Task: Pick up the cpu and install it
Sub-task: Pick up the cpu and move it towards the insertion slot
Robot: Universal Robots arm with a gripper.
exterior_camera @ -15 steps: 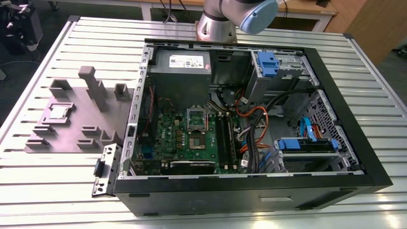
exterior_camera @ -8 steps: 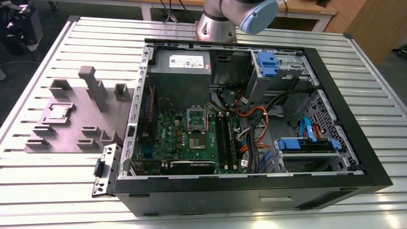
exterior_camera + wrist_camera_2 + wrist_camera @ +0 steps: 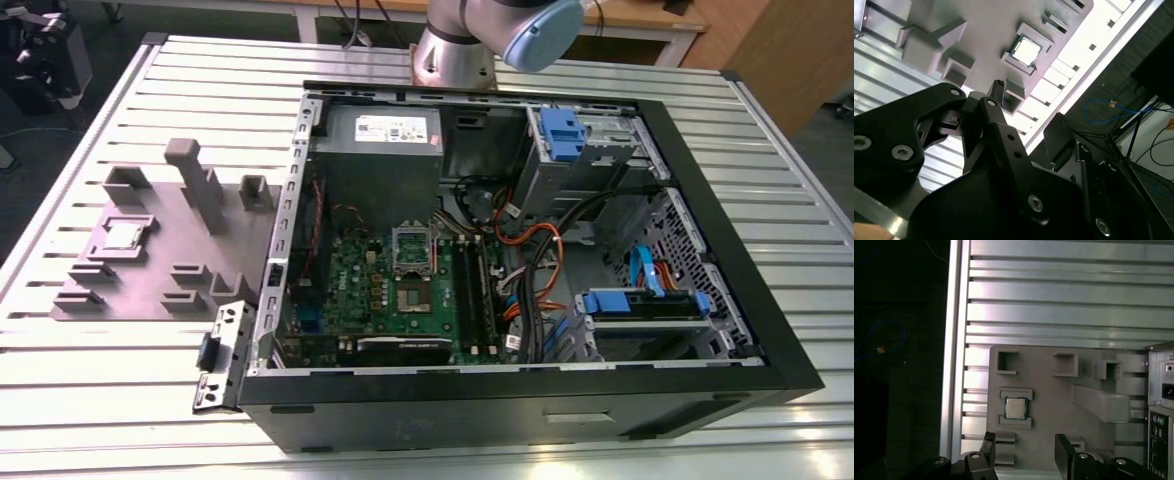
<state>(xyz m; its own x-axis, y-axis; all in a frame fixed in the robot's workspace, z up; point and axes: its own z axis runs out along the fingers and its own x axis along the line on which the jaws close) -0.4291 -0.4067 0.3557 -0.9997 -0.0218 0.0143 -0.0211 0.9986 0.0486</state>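
Pincer (image 3: 1025, 444) half open, empty | cpu (image 3: 1015, 408) seated in grey fixture (image 3: 1054, 400), untouched

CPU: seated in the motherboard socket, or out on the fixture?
Out. The cpu lies flat in its nest on the grey fixture, outside the case.

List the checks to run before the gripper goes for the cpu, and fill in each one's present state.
1. The cpu lies flat in its pocket on the grey fixture plate: ok.
2. The fingers are apart with nothing between them: ok.
3. The gripper is at the cpu: not ok; it hangs above the plate, apart from the cpu.
4. The computer case is open, motherboard exposed: ok.
5. The socket on the motherboard is open to take the chip: ok.
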